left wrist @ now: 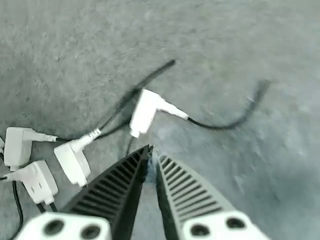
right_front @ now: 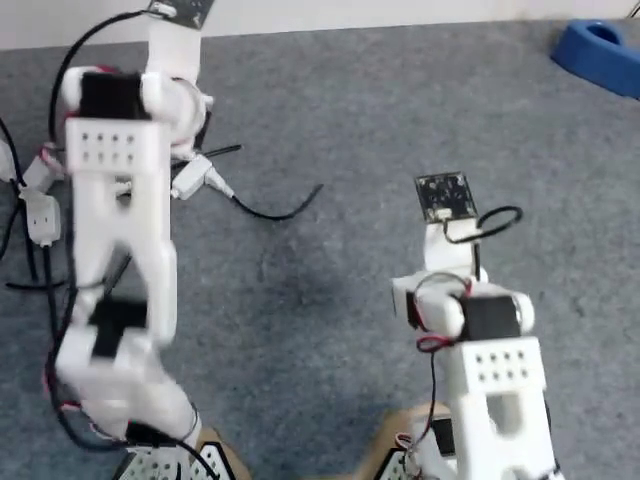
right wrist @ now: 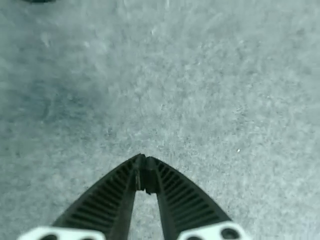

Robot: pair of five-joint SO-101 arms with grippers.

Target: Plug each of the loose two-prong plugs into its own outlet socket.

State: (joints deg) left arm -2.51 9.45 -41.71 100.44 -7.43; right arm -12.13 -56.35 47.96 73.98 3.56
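On the grey felt-like table cover [right wrist: 225, 75], towards your left arm's side, lies a white plastic plug [left wrist: 145, 112] seated in a white socket block, with a thin black cord [left wrist: 225, 122] curling away from it across the bare surface. Your left gripper [left wrist: 152, 155] hangs just short of that plug's blunt end, its black ribbed fingers [left wrist: 120, 180] pressed together at the tips and pinching nothing. The plug sits flat, apart from the tips, and its prongs are hidden in the socket block.

Just beside it is a second white plug [left wrist: 72, 161], also on a black lead, lying flat and angled towards the first. Next to that one you have a white socket block [left wrist: 36, 181] showing two dark slots on its face, and near it a white cabled piece [left wrist: 17, 145] that you cannot tell apart as plug, socket or the two joined. Each of the other three white parts is a plug seated in a socket block; all four lie close together in a loose cluster with their leads crossing.

In the high view this cluster sits at the table's left edge, partly under your left arm [right_front: 120, 200], which stretches far out over it. Your right arm [right_front: 490, 370] stands well apart on the other side, over bare cover. Your right gripper [right wrist: 145, 172] is closed tip to tip with nothing between the fingers, and hovers above the plain grey surface.

A blue plastic object [right_front: 600, 45] rests at the far right corner of the table, well away from both arms and from the plugs
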